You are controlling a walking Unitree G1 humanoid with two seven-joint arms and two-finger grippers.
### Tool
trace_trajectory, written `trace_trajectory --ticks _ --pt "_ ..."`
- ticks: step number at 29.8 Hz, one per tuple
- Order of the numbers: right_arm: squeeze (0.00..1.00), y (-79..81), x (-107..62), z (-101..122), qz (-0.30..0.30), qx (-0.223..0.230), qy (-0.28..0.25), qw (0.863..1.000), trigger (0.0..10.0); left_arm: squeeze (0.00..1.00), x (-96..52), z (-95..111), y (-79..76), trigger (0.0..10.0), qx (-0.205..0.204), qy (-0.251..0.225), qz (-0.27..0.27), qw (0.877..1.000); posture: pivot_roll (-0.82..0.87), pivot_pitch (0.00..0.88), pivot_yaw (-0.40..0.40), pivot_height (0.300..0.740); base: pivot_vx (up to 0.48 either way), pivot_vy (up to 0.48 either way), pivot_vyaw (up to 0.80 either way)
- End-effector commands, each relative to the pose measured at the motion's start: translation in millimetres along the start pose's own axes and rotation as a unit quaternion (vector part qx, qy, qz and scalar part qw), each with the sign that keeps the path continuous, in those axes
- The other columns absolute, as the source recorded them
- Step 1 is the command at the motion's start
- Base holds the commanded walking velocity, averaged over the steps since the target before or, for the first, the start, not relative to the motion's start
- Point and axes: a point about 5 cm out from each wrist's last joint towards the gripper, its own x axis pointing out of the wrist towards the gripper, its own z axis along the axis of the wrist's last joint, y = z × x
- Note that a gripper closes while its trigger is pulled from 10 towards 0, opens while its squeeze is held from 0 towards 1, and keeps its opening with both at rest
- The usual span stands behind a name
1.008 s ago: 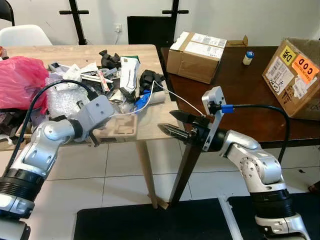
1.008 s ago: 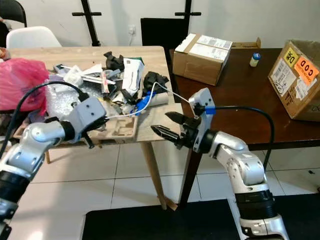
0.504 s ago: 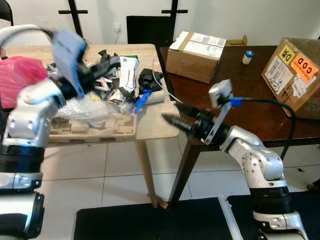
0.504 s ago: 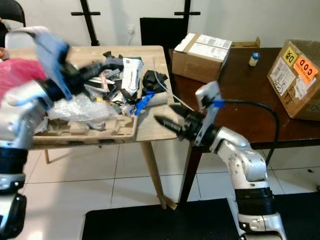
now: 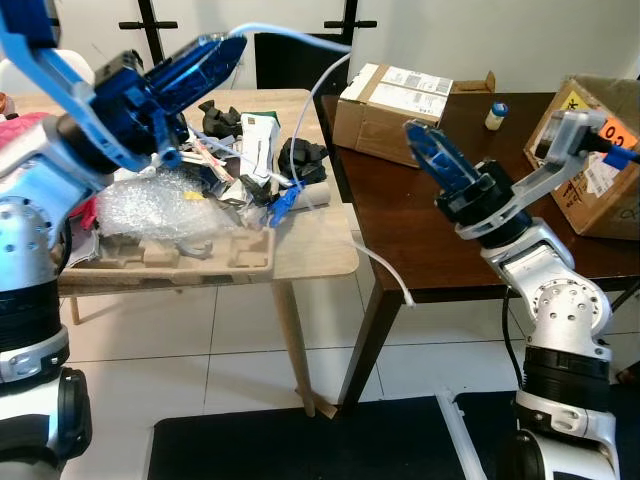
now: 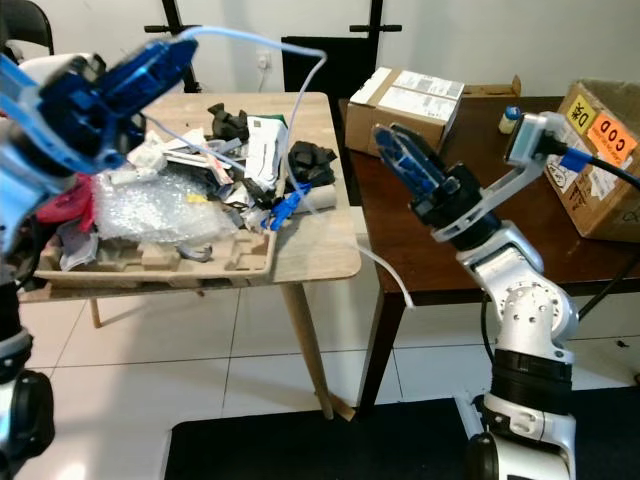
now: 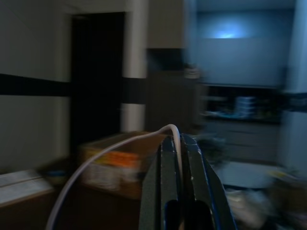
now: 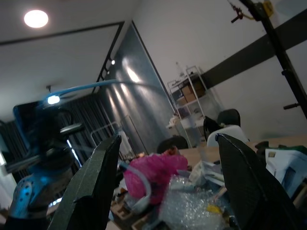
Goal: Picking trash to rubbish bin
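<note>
At 10 o'clock in your head view, the left pincer (image 5: 215, 55) is raised above the wooden tabletop (image 5: 310, 250), its fingers clamped on a white cable (image 5: 335, 68). The cable arches toward 12 o'clock, drops through the trash pile (image 5: 235, 160) past a cardboard tray (image 5: 170, 262), and trails off the tabletop's edge at 4 o'clock. At 2 o'clock, the right pincer (image 5: 432, 155) hangs spread wide above the dark tabletop (image 5: 420, 240).

White tiled floor (image 5: 230, 350) — white wall (image 5: 520, 35).
</note>
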Motion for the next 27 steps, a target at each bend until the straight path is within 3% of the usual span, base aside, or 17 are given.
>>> trace_trajectory --ticks 1,4,6,8,9,11,12,13,16,17,18,19,20,21,23,24,27 --pt "0.0 0.5 -0.3 3 0.004 0.019 -0.015 1.0 10.0 0.0 -1.1 5 -12.2 0.0 -0.018 0.01 -0.042 0.999 0.03 0.082 0.003 0.74 0.0 0.0 0.0" --pt "0.0 1.8 -0.1 5 0.008 0.031 -0.027 0.999 10.0 0.0 -3.7 4 -21.3 0.0 -0.053 0.029 -0.072 0.996 0.03 0.082 0.003 0.74 0.0 0.0 0.0" --pt "0.0 3.0 -0.9 8 0.014 0.042 -0.037 0.998 10.0 0.0 -10.2 -13 -35.9 0.0 -0.094 0.098 -0.1 0.986 0.03 0.082 0.002 0.74 0.0 0.0 0.0" --pt "0.0 3.9 -1.5 10 0.018 0.051 -0.045 0.998 10.0 0.0 -14.3 -24 -45.7 0.0 -0.125 0.135 -0.116 0.976 0.03 0.082 0.002 0.74 0.0 0.0 0.0" --pt "0.0 3.8 -2.7 13 0.021 0.056 -0.054 0.997 10.0 0.0 -19.6 -37 -52.1 0.0 -0.136 0.193 -0.113 0.965 0.03 0.087 0.001 0.74 0.0 0.0 0.0" --pt "0.0 3.1 -5.2 19 0.022 0.061 -0.064 0.996 10.0 0.0 -28.1 -54 -62.8 0.0 -0.164 0.266 -0.115 0.943 0.03 0.086 0.0 0.74 0.0 0.0 0.0" --pt "0.0 2.7 -6.4 20 0.022 0.062 -0.067 0.996 10.0 0.0 -30.8 -58 -66.9 0.0 -0.18 0.283 -0.118 0.935 0.03 0.086 0.0 0.74 0.0 0.0 0.0" --pt "0.0 2.7 -6.4 20 0.022 0.062 -0.067 0.996 10.0 0.0 -30.8 -58 -66.9 0.0 -0.18 0.283 -0.118 0.935 0.03 0.086 0.0 0.74 0.0 0.0 0.0" --pt "0.0 9.2 -9.7 14 0.05 0.06 -0.03 0.997 10.0 0.0 -52.5 -97 -79.5 0.0 -0.205 0.398 -0.093 0.89 0.03 0.09 -0.001 0.74 0.0 0.0 0.0" --pt "0.0 9.2 -9.7 14 0.05 0.06 -0.03 0.997 10.0 0.0 -52.5 -97 -79.5 0.0 -0.205 0.398 -0.093 0.89 0.03 0.09 -0.001 0.74 0.0 0.0 0.0" --pt "0.0 11.8 -10.6 10 0.059 0.059 -0.014 0.996 10.0 0.0 -60.4 -109 -82.6 0.0 -0.211 0.424 -0.085 0.877 0.03 0.09 -0.001 0.74 0.0 0.0 0.0" --pt "0.0 11.8 -10.6 10 0.059 0.059 -0.014 0.996 10.0 0.0 -60.4 -109 -82.6 0.0 -0.211 0.424 -0.085 0.877 0.03 0.09 -0.001 0.74 0.0 0.0 0.0" --pt "0.0 15.8 -12.1 2 0.072 0.055 0.015 0.996 10.0 0.0 -69.3 -120 -84.5 0.0 -0.219 0.45 -0.071 0.863 0.03 0.093 -0.002 0.74 0.0 0.0 0.0" --pt "0.0 15.8 -12.1 2 0.072 0.055 0.015 0.996 10.0 0.0 -69.3 -120 -84.5 0.0 -0.219 0.45 -0.071 0.863 0.03 0.093 -0.002 0.74 0.0 0.0 0.0" --pt "0.0 24.1 -17.6 -19 0.094 0.046 0.095 0.99 10.0 0.0 -84.4 -138 -89.2 0.0 -0.241 0.479 -0.05 0.843 0.03 0.093 -0.001 0.74 0.0 0.0 0.0" --pt "0.0 24.1 -17.6 -19 0.094 0.046 0.095 0.99 10.0 0.0 -84.4 -138 -89.2 0.0 -0.241 0.479 -0.05 0.843 0.03 0.093 -0.001 0.74 0.0 0.0 0.0" --pt "0.0 27.8 -37.9 -64 0.101 0.02 0.261 0.96 10.0 0.0 -105.1 -161 -102.7 0.0 -0.28 0.509 -0.03 0.813 0.02 0.101 0.003 0.74 0.0 0.0 0.0"
